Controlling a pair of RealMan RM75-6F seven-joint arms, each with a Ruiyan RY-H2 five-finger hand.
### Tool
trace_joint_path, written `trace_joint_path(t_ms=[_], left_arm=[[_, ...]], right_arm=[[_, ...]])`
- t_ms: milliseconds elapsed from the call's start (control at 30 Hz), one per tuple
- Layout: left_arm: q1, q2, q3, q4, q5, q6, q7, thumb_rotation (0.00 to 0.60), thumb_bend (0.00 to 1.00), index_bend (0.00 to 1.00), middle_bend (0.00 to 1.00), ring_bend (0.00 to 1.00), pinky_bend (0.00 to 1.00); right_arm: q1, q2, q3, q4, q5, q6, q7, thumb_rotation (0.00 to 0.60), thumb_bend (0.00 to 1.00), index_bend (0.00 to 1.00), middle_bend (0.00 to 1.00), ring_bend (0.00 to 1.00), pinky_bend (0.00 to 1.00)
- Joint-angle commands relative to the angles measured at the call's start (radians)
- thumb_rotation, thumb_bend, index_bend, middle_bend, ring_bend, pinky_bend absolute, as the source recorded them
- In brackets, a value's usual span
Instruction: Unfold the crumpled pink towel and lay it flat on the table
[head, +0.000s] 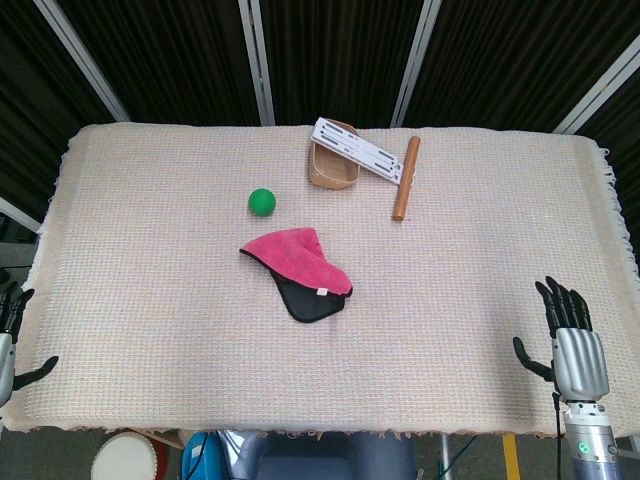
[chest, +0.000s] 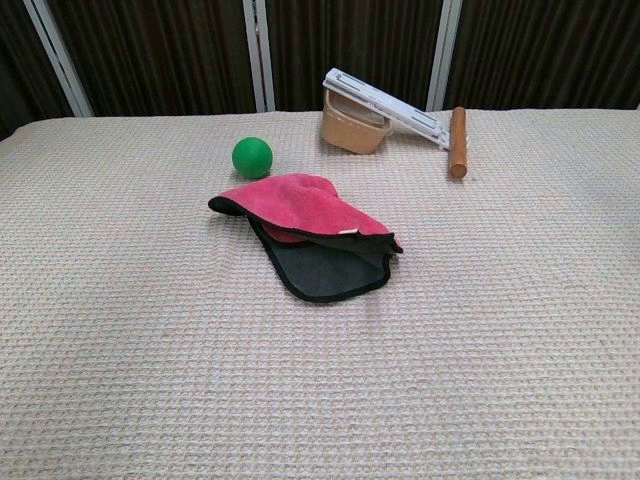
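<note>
The towel (head: 297, 264) (chest: 310, 215) is seen near the middle of the bench (head: 150, 300) (chest: 120, 350), which is covered by a cream woven cloth. It is folded over on itself: a pink layer lies on top, and a dark, black-edged layer shows beneath it on the side nearer the robot. A small pale tag can be made out at the pink layer's edge. No hand is touching it.

A green ball (head: 262, 201) (chest: 252, 157) is set just beyond the towel, apart from it. Farther back, a tan bowl (head: 331, 170) (chest: 352, 129) is seen with a white slotted board (head: 357, 150) (chest: 385, 102) resting tilted across its rim. A wooden stick (head: 405, 177) (chest: 458, 141) lies just right of them.

The left hand (head: 10, 318) is seen only in part at the left edge of the head view, at the near edge of the bench; its fingers are apart and nothing is held. The right hand (head: 571, 335) is seen at the near right corner, well apart from the towel, with fingers (head: 566, 305) stretched out, thumb held to the side, and nothing gripped. Neither hand is shown in the chest view.
</note>
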Motion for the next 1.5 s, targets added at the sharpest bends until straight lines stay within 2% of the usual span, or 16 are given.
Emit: trace_joint_path(t_ms=[33,567,800,867,967,1033,1100,1500], left_arm=[[-0.001,0.000,-0.001,0.000,-0.002,-0.002,-0.003,0.600,0.05,0.09,0.00,0.00,0.03],[-0.002,0.000,-0.001,0.006,0.010,0.001,-0.014,0.600,0.05,0.09,0.00,0.00,0.03],[-0.004,-0.005,-0.004,0.006,0.011,0.005,-0.003,0.600,0.05,0.09,0.00,0.00,0.03],[-0.007,-0.009,-0.007,0.007,0.007,0.003,0.003,0.600,0.05,0.09,0.00,0.00,0.03],[-0.010,-0.015,-0.011,0.013,0.003,0.002,0.014,0.600,0.05,0.09,0.00,0.00,0.03],[-0.011,-0.020,-0.012,0.018,0.001,0.001,0.022,0.600,0.05,0.09,0.00,0.00,0.03],[-0.012,-0.024,-0.015,0.021,-0.001,0.003,0.026,0.600,0.05,0.09,0.00,0.00,0.03],[-0.022,-0.042,-0.029,0.039,-0.015,0.000,0.042,0.600,0.05,0.10,0.00,0.00,0.03]], right_arm=[[0.000,0.005,0.006,0.002,0.015,-0.007,0.002,0.600,0.35,0.00,0.00,0.00,0.00],[0.010,0.032,-0.007,-0.022,0.030,-0.059,-0.019,0.600,0.35,0.00,0.00,0.00,0.00],[0.031,0.031,0.001,-0.045,0.023,-0.083,0.020,0.600,0.35,0.00,0.00,0.00,0.00],[0.049,0.030,0.001,-0.062,0.021,-0.114,0.041,0.600,0.35,0.04,0.00,0.00,0.00],[0.086,0.027,0.008,-0.088,0.016,-0.165,0.040,0.600,0.35,0.18,0.00,0.00,0.00],[0.116,0.012,0.019,-0.099,0.014,-0.195,0.017,0.600,0.35,0.27,0.00,0.00,0.00],[0.156,-0.020,0.037,-0.108,0.021,-0.235,-0.023,0.600,0.35,0.30,0.01,0.00,0.00],[0.326,-0.231,0.115,-0.072,0.138,-0.404,-0.169,0.600,0.35,0.31,0.02,0.00,0.00]])
